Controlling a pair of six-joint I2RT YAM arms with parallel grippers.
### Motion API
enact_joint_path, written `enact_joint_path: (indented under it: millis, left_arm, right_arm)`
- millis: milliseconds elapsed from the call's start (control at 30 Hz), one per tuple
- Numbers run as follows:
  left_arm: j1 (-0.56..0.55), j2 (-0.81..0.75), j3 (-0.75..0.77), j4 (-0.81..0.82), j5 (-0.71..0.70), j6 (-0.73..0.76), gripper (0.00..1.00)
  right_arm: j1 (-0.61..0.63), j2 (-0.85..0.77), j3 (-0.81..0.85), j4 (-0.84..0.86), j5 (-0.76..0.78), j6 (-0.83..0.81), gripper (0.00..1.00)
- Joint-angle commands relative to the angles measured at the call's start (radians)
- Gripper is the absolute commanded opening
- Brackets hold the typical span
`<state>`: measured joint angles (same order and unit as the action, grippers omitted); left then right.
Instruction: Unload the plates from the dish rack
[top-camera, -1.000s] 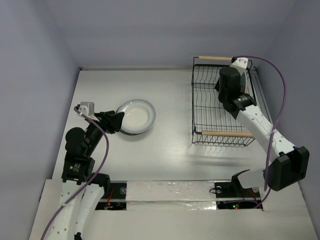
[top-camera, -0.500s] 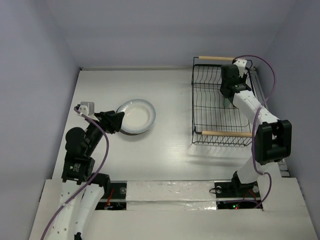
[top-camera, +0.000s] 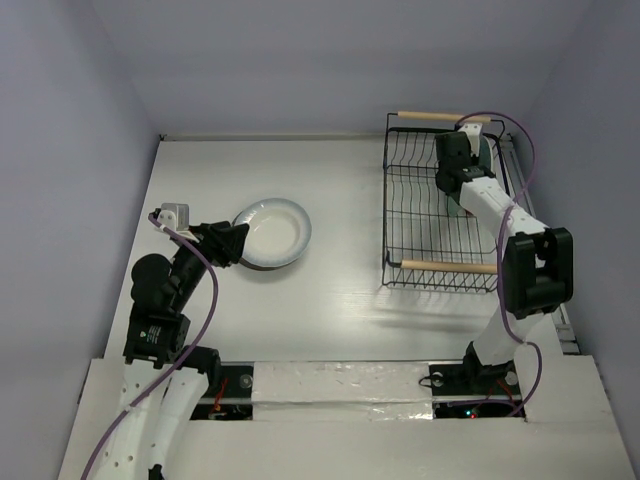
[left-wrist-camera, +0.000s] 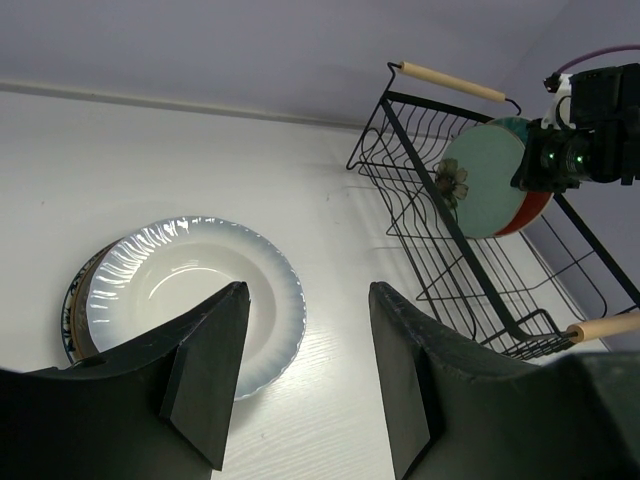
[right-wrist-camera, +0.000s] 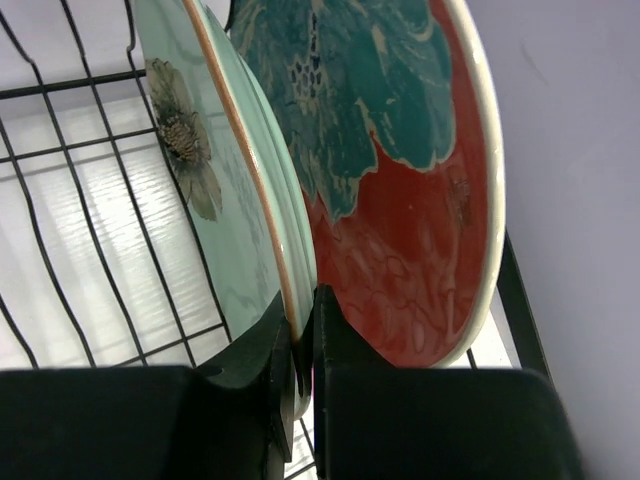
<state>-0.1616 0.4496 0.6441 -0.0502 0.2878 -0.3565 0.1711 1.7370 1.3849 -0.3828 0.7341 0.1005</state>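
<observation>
Plates left in the rack (top-camera: 388, 200) are two, both standing on edge at its far right end: the mint plate (right-wrist-camera: 230, 200) and, just to its right, the red plate (right-wrist-camera: 400, 250). Your right claw (right-wrist-camera: 303, 312) is closed on the mint plate's rim, one finger on each face. The right-hand finger sits in the narrow gap between the two plates.

That gap is what your next move turns on. The mint plate's face is turned left, toward the other arm, and the red plate stands close behind it, so I judge the way out to be up along the plate's own plane. Any swing to the right would push it onto the red one. The right arm is the only one near; the rack is well apart from the left arm.

Your left claw (left-wrist-camera: 308, 300) is open and holds nothing, above the near edge of the white plate (left-wrist-camera: 190, 290), which lies flat on the table at left on top of a dark plate (left-wrist-camera: 70, 310).

From above, the right arm covers both racked plates. The wrist view cuts off where they sit in the wires, and you cannot tell whether they touch lower down. The dark plate shows only as a sliver.
</observation>
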Motion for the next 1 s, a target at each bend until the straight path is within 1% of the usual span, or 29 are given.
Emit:
enact_joint_path:
  millis: [0, 133, 233, 300, 400, 433, 500, 600, 667, 700, 733, 800, 833, 867, 900, 967]
  left_arm:
    - [0.005, 0.006, 0.031, 0.044, 0.016, 0.004, 0.48]
    - [0.005, 0.008, 0.029, 0.042, 0.017, 0.004, 0.48]
    - [0.005, 0.006, 0.029, 0.042, 0.017, 0.004, 0.48]
    - [-0.004, 0.006, 0.029, 0.043, 0.017, 0.004, 0.48]
    - [-0.004, 0.006, 0.029, 0.043, 0.016, 0.004, 0.48]
    - [-0.004, 0.006, 0.029, 0.042, 0.016, 0.004, 0.48]
    - [-0.004, 0.006, 0.029, 0.042, 0.014, 0.002, 0.48]
    - [-0.004, 0.008, 0.028, 0.044, 0.011, 0.004, 0.48]
    - [-0.004, 0.008, 0.029, 0.044, 0.010, 0.002, 0.48]
    - [-0.004, 0.008, 0.029, 0.043, 0.010, 0.002, 0.48]
    - [-0.004, 0.008, 0.029, 0.044, 0.008, 0.002, 0.48]
    - [-0.004, 0.011, 0.029, 0.044, 0.008, 0.002, 0.48]
    - [-0.004, 0.011, 0.029, 0.044, 0.008, 0.002, 0.48]
    - [-0.004, 0.011, 0.031, 0.044, 0.010, 0.004, 0.48]
    - [-0.004, 0.011, 0.031, 0.044, 0.007, 0.002, 0.48]
    - [-0.004, 0.012, 0.031, 0.044, 0.005, 0.002, 0.48]
  right_arm:
    - [0.010, -0.050, 0.055, 0.027, 0.085, 0.010, 0.00]
    - [0.021, -0.083, 0.065, 0.018, 0.126, -0.025, 0.00]
    - [0.044, -0.112, 0.065, 0.024, 0.188, -0.050, 0.00]
    - [0.053, -0.152, 0.066, 0.028, 0.206, -0.054, 0.00]
    - [0.074, -0.200, 0.066, 0.062, 0.249, -0.080, 0.00]
    - [0.085, -0.209, 0.057, 0.099, 0.249, -0.126, 0.00]
    - [0.097, -0.214, 0.049, 0.125, 0.270, -0.162, 0.00]
    - [0.107, -0.205, 0.055, 0.113, 0.272, -0.157, 0.00]
    - [0.119, -0.231, 0.048, 0.105, 0.257, -0.116, 0.00]
    - [0.119, -0.249, 0.043, 0.105, 0.228, -0.102, 0.00]
    - [0.132, -0.305, 0.039, 0.110, 0.158, -0.044, 0.00]
    - [0.156, -0.370, 0.022, 0.123, 0.055, -0.007, 0.00]
    - [0.166, -0.404, 0.013, 0.154, -0.055, 0.028, 0.00]
    - [0.191, -0.471, 0.000, 0.174, -0.111, 0.048, 0.00]
    - [0.203, -0.499, -0.026, 0.218, -0.239, 0.086, 0.00]
    - [0.212, -0.542, -0.050, 0.258, -0.365, 0.142, 0.00]
